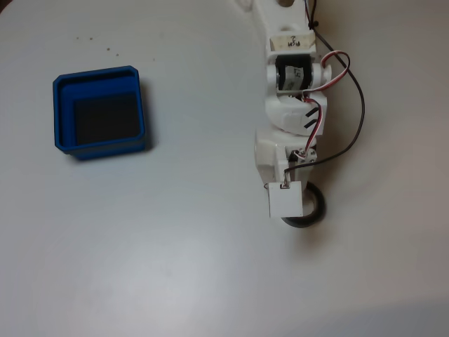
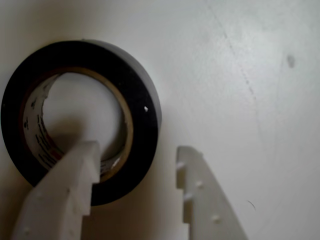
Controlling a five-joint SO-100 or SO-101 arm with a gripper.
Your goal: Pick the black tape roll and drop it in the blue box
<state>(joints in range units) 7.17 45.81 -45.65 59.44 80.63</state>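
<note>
**Closing on the wall of the tape roll**

Straddling the ring is the step in hand, and the wrist view shows it nearly set. Going left to right there: the small black tape roll with its pale beige inner core [image 2: 80,120] lies flat on the white table [image 2: 240,75]; one white plastic finger [image 2: 65,190] reaches into the core's hole, touching or just over the inner edge; the roll's black wall sits between the jaws; the other finger [image 2: 200,195] stands outside the ring, a little apart from it. The two-finger gripper [image 2: 137,152] is parted moderately, holding nothing yet.

To do this well, I judge the arm should sink until both fingertips are fully beside the wall, then close squarely so the ring does not tip or skid.

In the fixed view the square bright-blue plastic box with a dark floor [image 1: 64,116] sits well apart to the left of the jaws, with the roll peeking from under the white arm [image 1: 284,119].
</note>
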